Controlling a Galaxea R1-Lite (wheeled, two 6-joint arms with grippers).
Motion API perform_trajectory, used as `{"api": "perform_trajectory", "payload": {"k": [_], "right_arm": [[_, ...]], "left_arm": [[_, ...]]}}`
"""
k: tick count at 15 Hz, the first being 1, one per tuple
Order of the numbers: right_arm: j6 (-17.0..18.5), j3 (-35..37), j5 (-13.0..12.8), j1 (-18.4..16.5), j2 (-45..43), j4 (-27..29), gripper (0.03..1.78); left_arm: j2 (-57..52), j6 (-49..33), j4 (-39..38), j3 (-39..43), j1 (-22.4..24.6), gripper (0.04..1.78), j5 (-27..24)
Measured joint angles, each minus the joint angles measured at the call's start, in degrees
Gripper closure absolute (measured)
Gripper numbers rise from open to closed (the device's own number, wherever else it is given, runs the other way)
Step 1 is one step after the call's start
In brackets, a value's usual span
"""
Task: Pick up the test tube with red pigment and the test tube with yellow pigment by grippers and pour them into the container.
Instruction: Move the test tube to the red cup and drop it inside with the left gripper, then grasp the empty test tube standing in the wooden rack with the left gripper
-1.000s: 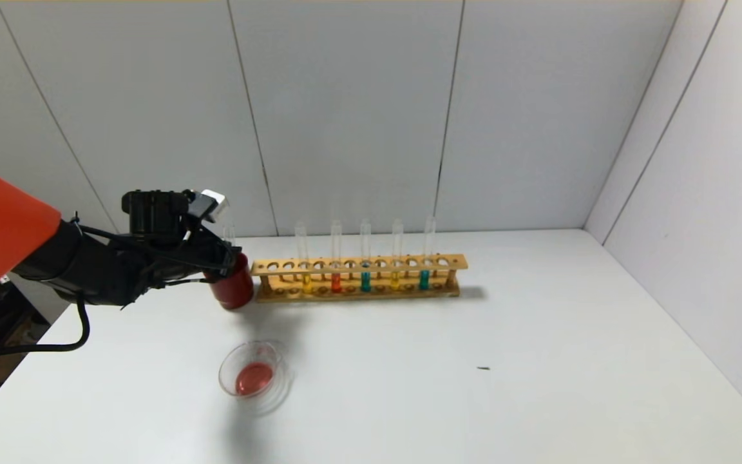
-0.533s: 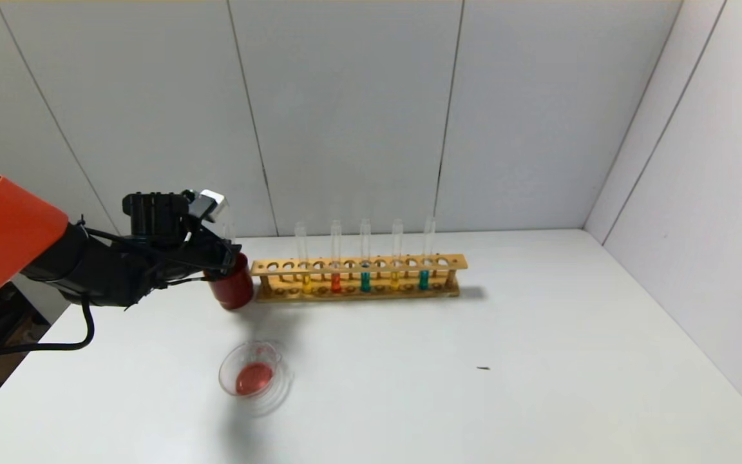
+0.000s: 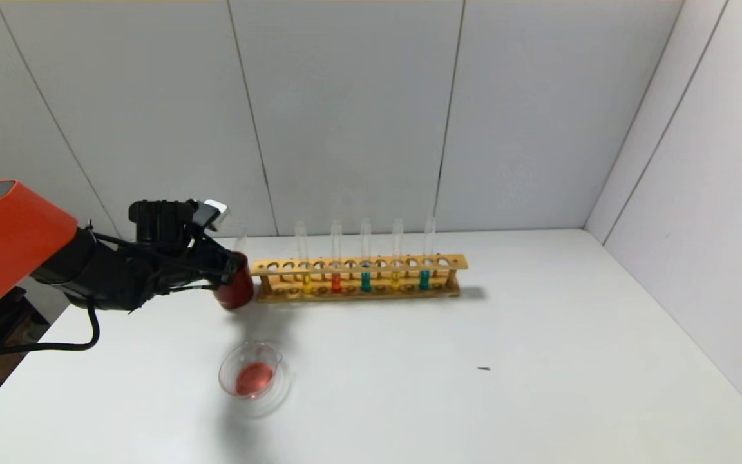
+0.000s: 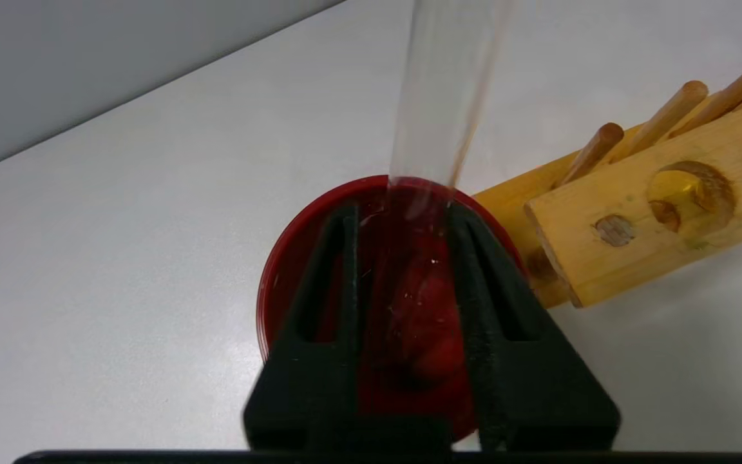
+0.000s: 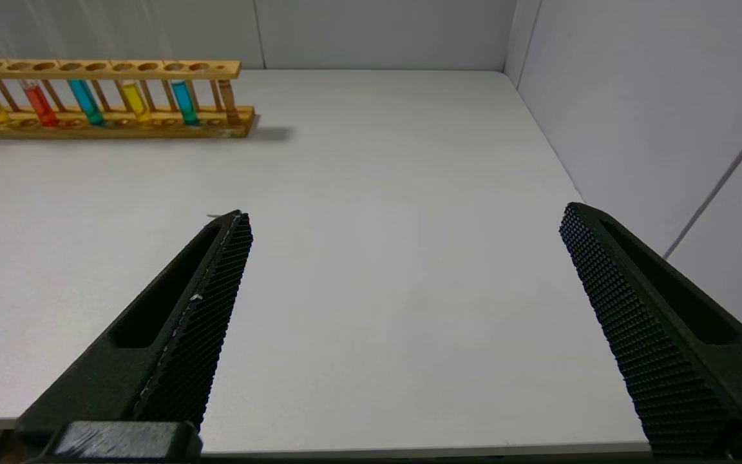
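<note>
My left gripper (image 3: 232, 264) is at the rim of a dark red cup (image 3: 237, 293), left of the rack. An empty clear tube (image 3: 240, 240) with red residue stands in that cup (image 4: 281, 270) between my fingers. In the left wrist view the tube (image 4: 442, 96) touches one finger, with a gap at the other, so the gripper (image 4: 403, 212) is slightly open. The test tube with red pigment (image 3: 336, 261) and two with yellow pigment (image 3: 306, 261) (image 3: 395, 258) stand in the rack. The container (image 3: 252, 377) holds red liquid. My right gripper (image 5: 403, 219) is open, empty and parked.
The wooden rack (image 3: 358, 264) stands at the back of the white table and also holds two teal tubes (image 3: 365, 258). Its end (image 4: 635, 219) is right beside the red cup. A small dark speck (image 3: 484, 368) lies on the table.
My left arm has moved slightly down and to the right. The empty tube has gone lower into the dark red cup and its top now stands right of where it was.
</note>
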Motion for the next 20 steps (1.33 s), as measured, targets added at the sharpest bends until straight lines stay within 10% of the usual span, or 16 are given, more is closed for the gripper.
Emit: {"api": "perform_trajectory", "payload": {"k": [8,20], "right_arm": [[0.0,0.0,0.0,0.0,0.0,0.0,0.06],[0.0,0.0,0.0,0.0,0.0,0.0,0.06]], "left_arm": [[0.4,0.2,-4.3,2.2,0.1,0.2,0.6],[-1.8,0.4,-5.0,4.3,1.5,0.12,0.0]]}}
